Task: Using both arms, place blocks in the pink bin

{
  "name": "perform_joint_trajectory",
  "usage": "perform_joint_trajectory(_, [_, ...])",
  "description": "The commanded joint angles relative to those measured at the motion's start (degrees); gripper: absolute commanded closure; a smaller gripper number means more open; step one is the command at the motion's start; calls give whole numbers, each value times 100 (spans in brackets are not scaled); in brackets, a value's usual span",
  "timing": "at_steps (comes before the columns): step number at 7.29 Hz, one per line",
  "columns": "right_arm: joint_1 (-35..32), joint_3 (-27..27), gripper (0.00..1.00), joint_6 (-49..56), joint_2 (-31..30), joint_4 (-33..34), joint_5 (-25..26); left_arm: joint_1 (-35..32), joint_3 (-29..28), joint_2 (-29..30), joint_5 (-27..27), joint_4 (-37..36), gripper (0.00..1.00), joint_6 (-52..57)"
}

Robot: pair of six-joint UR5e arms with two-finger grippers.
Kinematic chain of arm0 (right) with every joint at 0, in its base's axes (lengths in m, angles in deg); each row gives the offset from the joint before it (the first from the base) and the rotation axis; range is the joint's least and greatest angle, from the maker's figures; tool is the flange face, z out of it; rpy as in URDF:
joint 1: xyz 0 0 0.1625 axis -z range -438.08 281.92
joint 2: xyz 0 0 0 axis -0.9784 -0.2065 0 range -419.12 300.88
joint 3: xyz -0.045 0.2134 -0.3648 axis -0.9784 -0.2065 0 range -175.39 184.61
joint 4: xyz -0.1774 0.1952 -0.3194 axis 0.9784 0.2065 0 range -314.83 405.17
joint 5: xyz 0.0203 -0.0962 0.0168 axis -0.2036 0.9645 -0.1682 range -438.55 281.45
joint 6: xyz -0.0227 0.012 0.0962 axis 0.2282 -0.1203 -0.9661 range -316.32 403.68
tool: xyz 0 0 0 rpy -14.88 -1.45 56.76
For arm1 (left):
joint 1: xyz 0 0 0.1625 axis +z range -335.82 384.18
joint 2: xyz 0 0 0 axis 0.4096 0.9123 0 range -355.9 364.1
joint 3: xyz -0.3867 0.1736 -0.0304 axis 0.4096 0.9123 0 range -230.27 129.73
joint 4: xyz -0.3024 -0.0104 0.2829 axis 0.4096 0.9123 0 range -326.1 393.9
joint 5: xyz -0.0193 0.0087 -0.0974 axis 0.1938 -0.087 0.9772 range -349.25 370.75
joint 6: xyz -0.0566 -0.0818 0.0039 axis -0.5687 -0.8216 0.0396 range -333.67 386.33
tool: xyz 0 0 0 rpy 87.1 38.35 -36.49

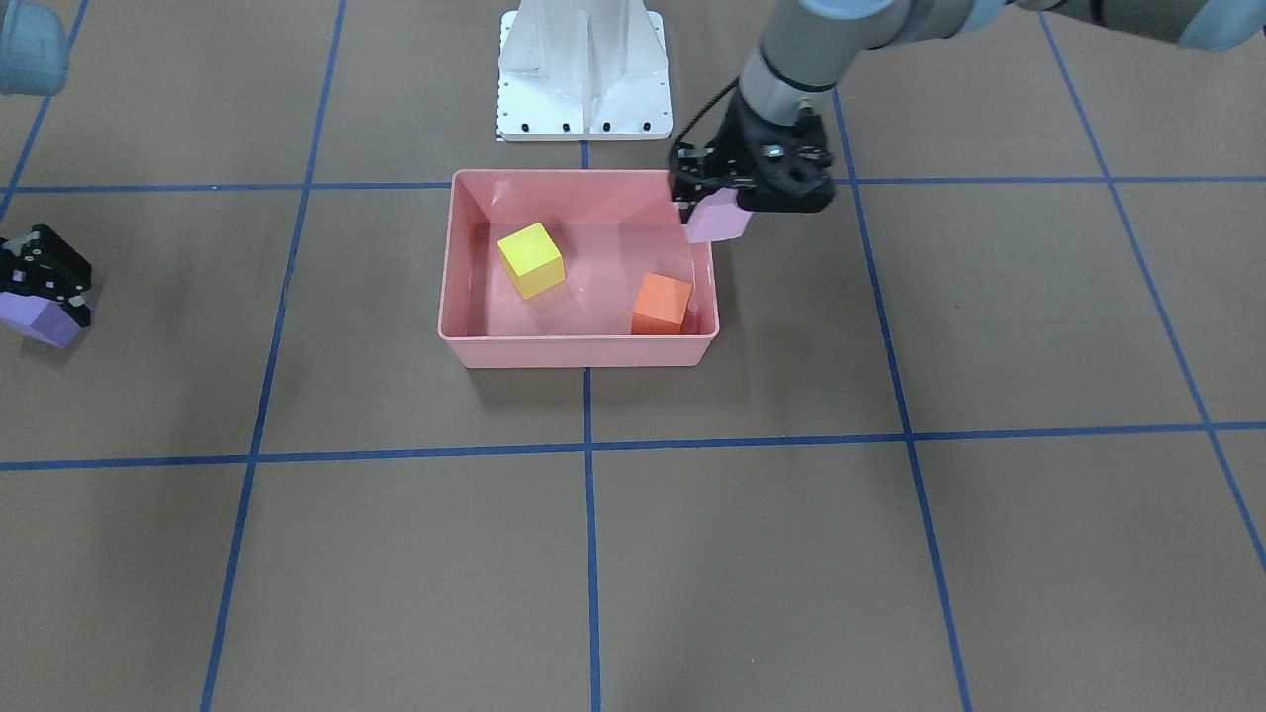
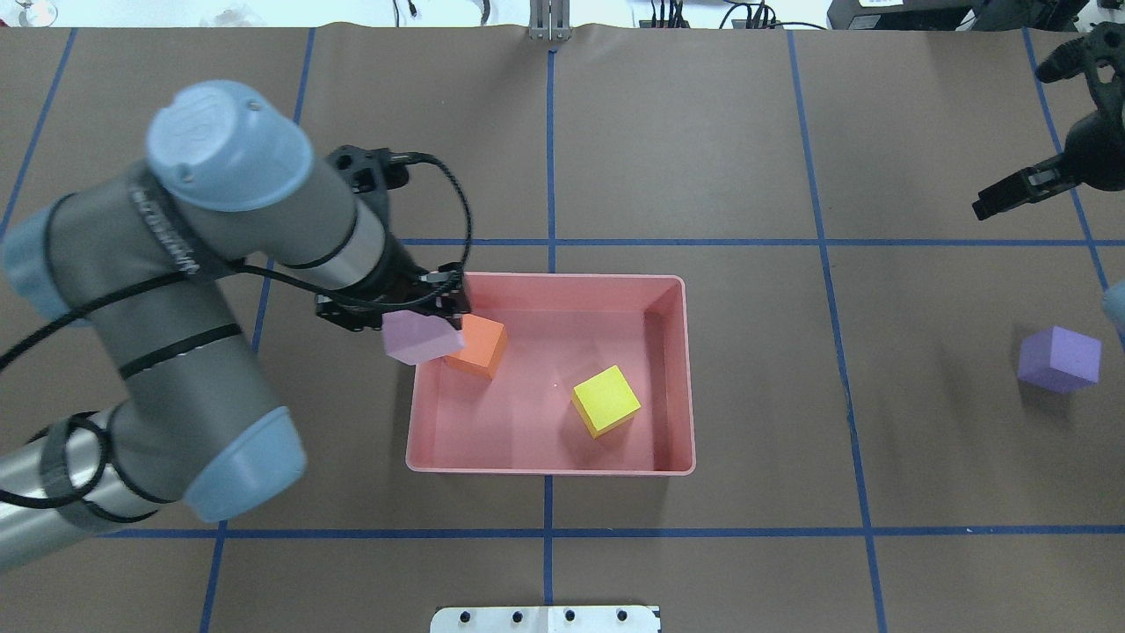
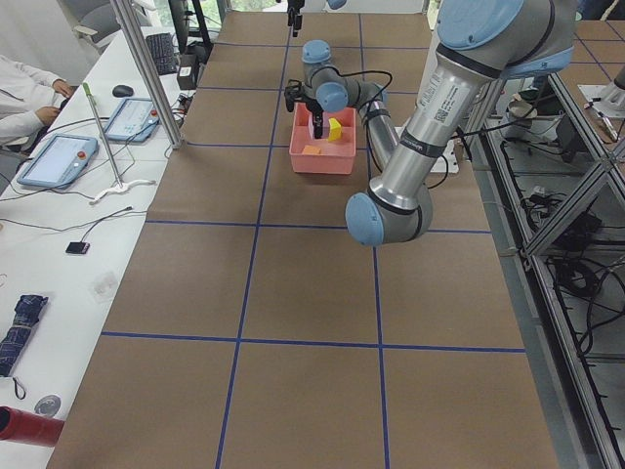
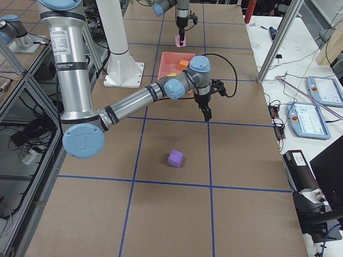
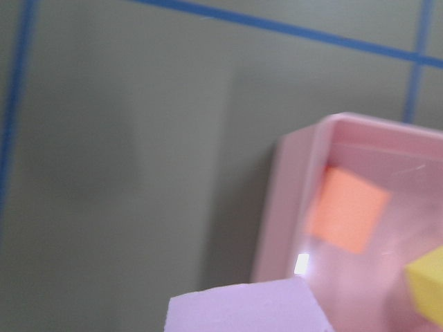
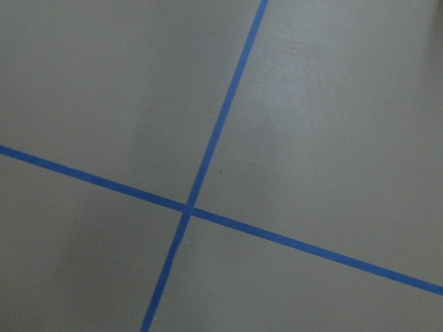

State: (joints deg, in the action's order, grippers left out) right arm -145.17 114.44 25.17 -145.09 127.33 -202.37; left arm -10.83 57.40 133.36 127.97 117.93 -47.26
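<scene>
On the left, the left claw (image 2: pixel 422 316) is clamped on the lilac block (image 2: pixel 420 341), which hangs over the left wall of the pink bin (image 2: pixel 545 472) and is not yet released. In the bin lie the orange block (image 2: pixel 479 345) and, further right, the yellow block (image 2: pixel 606 401), so I'd say half the job is done. The purple block (image 2: pixel 1059 359), a matte, crisp-edged cube, sits on the tabletop (image 2: pixel 791 396) well right of the bin. The right claw (image 2: pixel 993 204) hovers beyond it, carrying nothing. Whether it is spread, I cannot tell.

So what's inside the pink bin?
The pink bin holds a yellow block and an orange block. The left gripper holds a lilac block over one corner, hiding some floor there.
</scene>
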Motion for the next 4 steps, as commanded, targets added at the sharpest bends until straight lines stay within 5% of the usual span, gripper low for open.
perform_joint_trajectory(1, [-243,-225,1,365,-803,-759,-195,362,-1062,1161,-356,-88,1,-6])
perform_joint_trajectory(4, [-234,-775,1,-1329,-1991,-3178,-187,469,-976,1321,-683,-97,0,29])
